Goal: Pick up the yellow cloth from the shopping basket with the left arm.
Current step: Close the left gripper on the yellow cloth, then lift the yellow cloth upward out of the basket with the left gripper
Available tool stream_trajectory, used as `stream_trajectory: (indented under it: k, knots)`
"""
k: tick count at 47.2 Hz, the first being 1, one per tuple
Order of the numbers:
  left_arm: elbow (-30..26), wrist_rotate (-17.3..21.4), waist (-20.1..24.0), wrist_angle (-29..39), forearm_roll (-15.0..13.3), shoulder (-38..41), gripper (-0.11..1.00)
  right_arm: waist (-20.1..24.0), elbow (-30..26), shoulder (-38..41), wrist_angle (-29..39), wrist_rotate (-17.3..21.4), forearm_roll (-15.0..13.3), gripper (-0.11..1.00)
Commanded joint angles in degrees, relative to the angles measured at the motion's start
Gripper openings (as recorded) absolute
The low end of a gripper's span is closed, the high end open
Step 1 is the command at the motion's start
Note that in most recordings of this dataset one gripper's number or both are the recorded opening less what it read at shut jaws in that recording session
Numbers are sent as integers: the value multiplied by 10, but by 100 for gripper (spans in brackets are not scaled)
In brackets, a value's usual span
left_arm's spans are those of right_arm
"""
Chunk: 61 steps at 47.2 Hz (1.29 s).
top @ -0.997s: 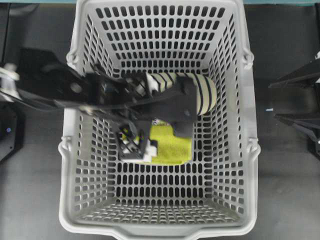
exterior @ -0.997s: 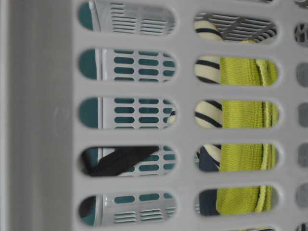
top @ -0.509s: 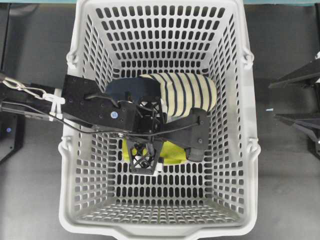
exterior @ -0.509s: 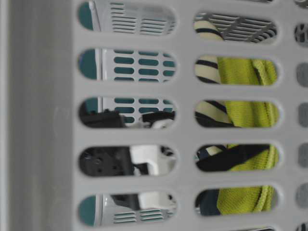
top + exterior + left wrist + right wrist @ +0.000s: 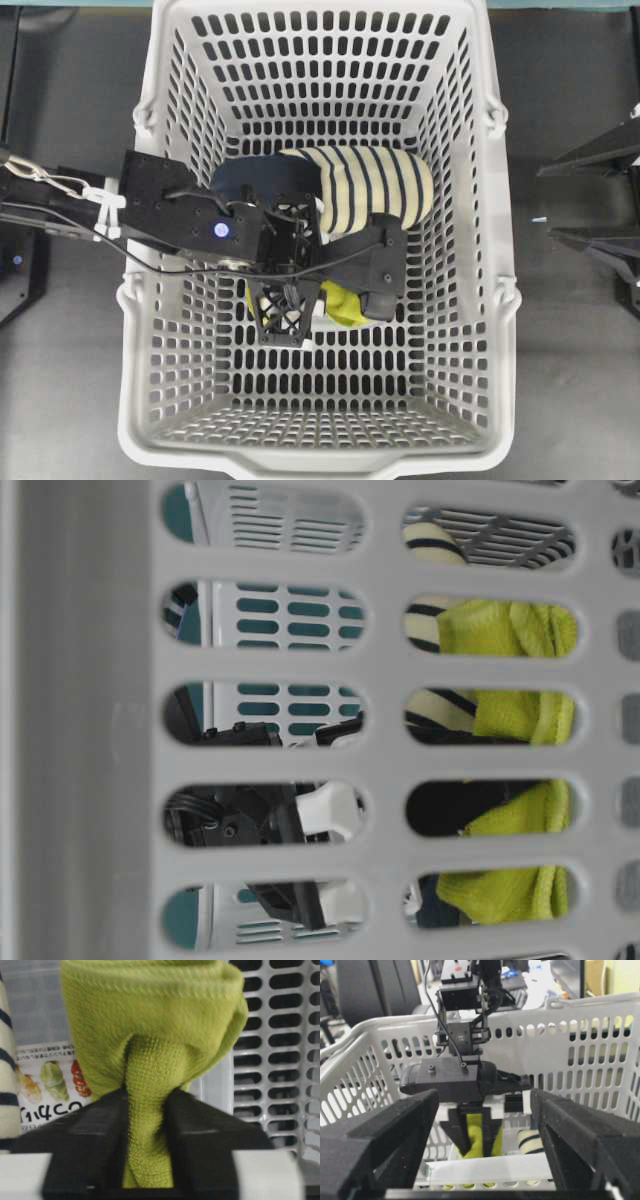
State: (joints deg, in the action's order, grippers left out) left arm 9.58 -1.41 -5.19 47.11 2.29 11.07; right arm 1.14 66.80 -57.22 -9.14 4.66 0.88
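The yellow cloth (image 5: 341,301) lies bunched on the floor of the light grey shopping basket (image 5: 497,300). My left gripper (image 5: 330,300) reaches down into the basket and is shut on the yellow cloth. In the left wrist view a fold of the cloth (image 5: 150,1035) is pinched between the black jaws of the gripper (image 5: 147,1105). The right wrist view shows the same pinch (image 5: 476,1140) from outside the basket rim (image 5: 580,1002). My right gripper (image 5: 485,1110) stays open outside the basket with nothing between its fingers.
A cream slipper with navy stripes (image 5: 375,190) lies just behind the cloth, touching the left arm's wrist. A flat printed package (image 5: 45,1080) lies on the basket floor under the cloth. The basket walls (image 5: 90,720) rise on all sides of the left gripper.
The left gripper came down over the cloth with its jaws wide and has shut on it, bunching the flat cloth into a lump. The right arm has not moved.
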Motion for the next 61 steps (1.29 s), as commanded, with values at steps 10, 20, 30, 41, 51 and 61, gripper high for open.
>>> stream_trajectory:
  k: [10,20,30,41,51,61]
  knots:
    - [-33,8,0,13,3,-26,15,1,-4,3,-7,0,2,70]
    - [-133,11,-6,107,3,-53,15,1,-4,3,-16,1,2,70]
    - [-280,10,-8,259,2,-58,15,1,-3,3,-25,0,2,70]
    - [-424,11,-7,410,3,-38,15,1,-3,3,-26,0,2,70]
    - [-436,18,-4,413,3,-29,15,1,-3,2,-36,0,2,70]
    - [-434,19,3,408,3,-29,15,1,2,2,-37,0,2,70]
